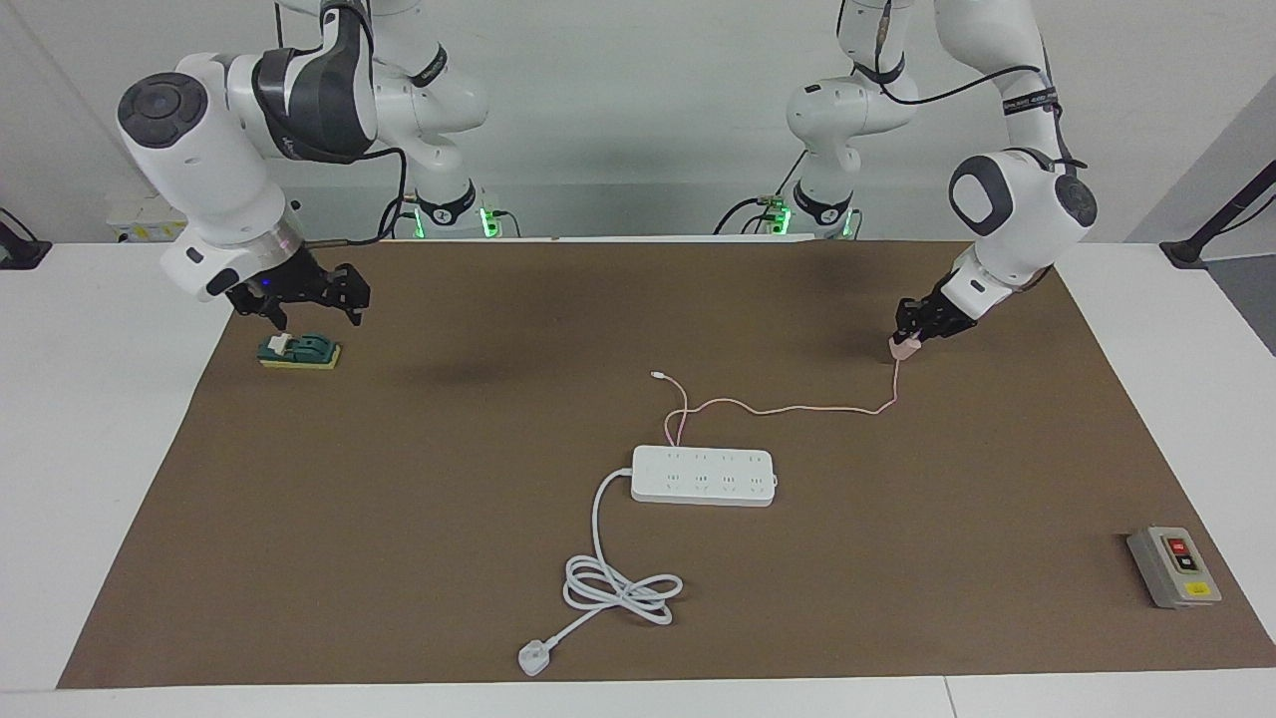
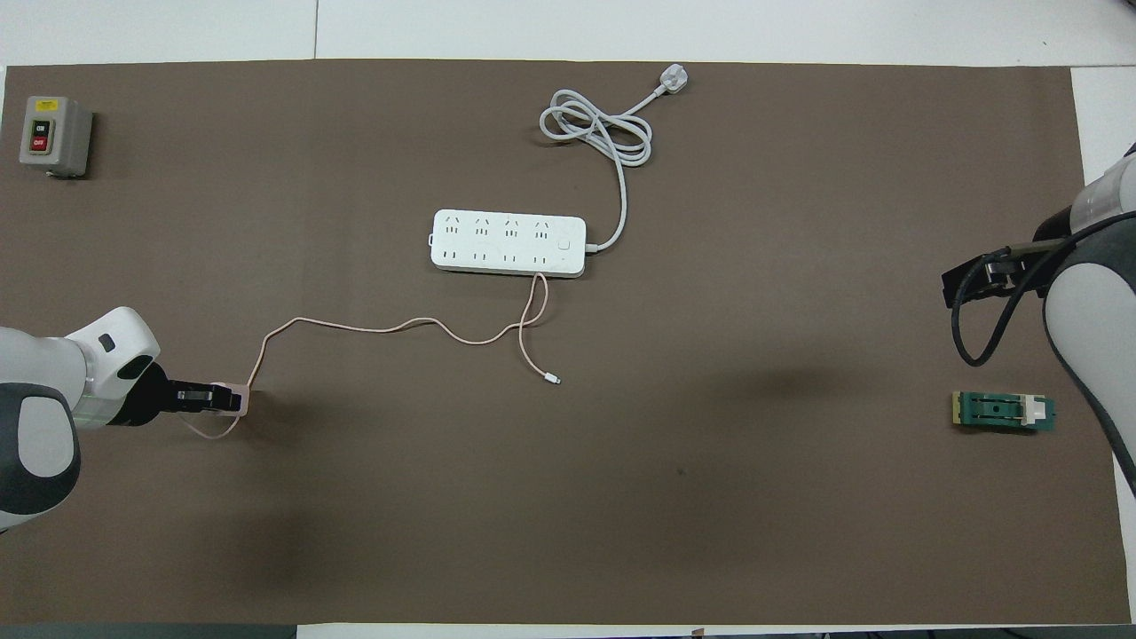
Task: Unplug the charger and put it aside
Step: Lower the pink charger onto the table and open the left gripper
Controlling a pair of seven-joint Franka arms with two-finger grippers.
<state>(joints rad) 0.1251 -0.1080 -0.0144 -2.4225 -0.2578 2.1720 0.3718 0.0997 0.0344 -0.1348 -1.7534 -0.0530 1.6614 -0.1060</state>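
- Your right pincer (image 1: 317, 312) hangs over the mat near the right arm's end of the desk, just beside and above the green knife switch (image 1: 299, 351). Its fingers stand apart with nothing between them.
- The knife switch, green on a yellow base with a white handle, lies flat on the brown mat (image 1: 419, 558).
- The white three-pin plug (image 1: 533, 659) lies at the mat's edge farthest from the robots; its thick white cord (image 1: 620, 586) loops in a coil, then runs to the power strip.
- The white power strip (image 1: 703, 476) lies mid-mat with every socket bare. The charger is out of it.
- The cable's small white connector (image 1: 656, 375) lies loose on the mat, nearer to the robots than the strip.
- The thin pink cable (image 1: 788, 408) loops close by the strip's edge, then trails toward the left arm's end and rises to the charger.
- The charger (image 1: 905, 347), a pale pink cube, is clenched in your left pincer (image 1: 911, 336), low over the mat toward the left arm's end; you cannot tell whether it touches the mat.
- The grey on/off switch box (image 1: 1174, 566) sits at the mat's corner, well apart from everything else.
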